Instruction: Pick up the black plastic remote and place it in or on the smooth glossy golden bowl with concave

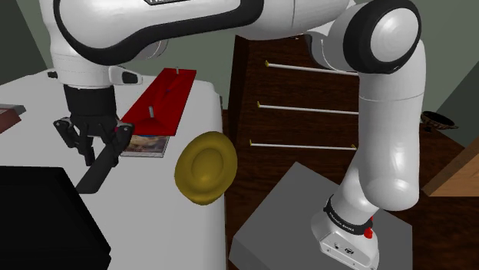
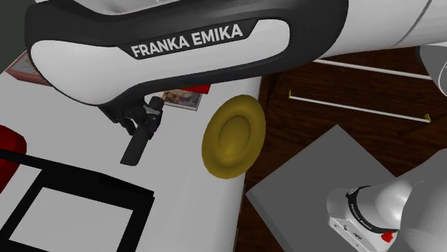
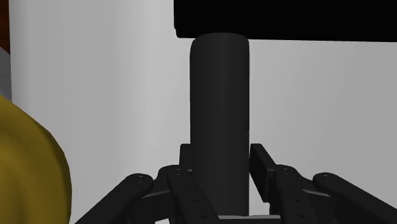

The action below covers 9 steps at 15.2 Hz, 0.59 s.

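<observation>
The remote (image 1: 100,170) is seen as a long, slim black bar with a rounded end and a plain, smooth, matte surface. It is clamped between the two black fingers (image 3: 257,159), one pressed against each long side near one end. The rest of the bar reaches away from them toward the edge of a black box (image 1: 46,222). The remote is held low over the white desk (image 1: 201,115). Whether it touches the desk cannot be told.

In the shoulder view the bowl (image 1: 206,167) is found at 3 o'clock from the remote, near it but apart, at the desk's edge. It is round and shallow, dull gold in colour, with a dished middle and a broad rim.

A flat printed picture (image 1: 146,146) lies at 2 o'clock from the remote, and a long, flat red slab (image 1: 163,96) at 1 o'clock beyond it. The black box sits at 7 o'clock. In the second exterior view it is shown as a black frame around a pale panel.

Brown wooden drawers (image 1: 307,88) with thin pale rod handles stand at 2 o'clock from the bowl.
</observation>
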Tool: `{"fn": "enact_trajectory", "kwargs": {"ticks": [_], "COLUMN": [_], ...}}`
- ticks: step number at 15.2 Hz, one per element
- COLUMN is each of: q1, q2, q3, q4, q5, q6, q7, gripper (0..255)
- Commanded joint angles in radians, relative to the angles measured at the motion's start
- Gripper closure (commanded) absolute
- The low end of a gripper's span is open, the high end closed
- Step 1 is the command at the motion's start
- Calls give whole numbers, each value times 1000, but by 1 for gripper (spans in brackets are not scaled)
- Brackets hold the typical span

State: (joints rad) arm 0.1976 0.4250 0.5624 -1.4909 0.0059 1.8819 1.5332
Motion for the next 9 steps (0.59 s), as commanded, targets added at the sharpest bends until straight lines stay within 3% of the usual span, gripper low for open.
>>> {"fn": "enact_trajectory", "kwargs": {"ticks": [1, 3, 9], "q1": [2, 3, -138], "q2": [-1, -3, -270], "q3": [1, 2, 14], "q4": [24, 46, -296], "q5": [0, 1, 148], "q6": [-25, -48, 37], "q7": [3, 6, -137], "gripper": [255, 255, 255]}}
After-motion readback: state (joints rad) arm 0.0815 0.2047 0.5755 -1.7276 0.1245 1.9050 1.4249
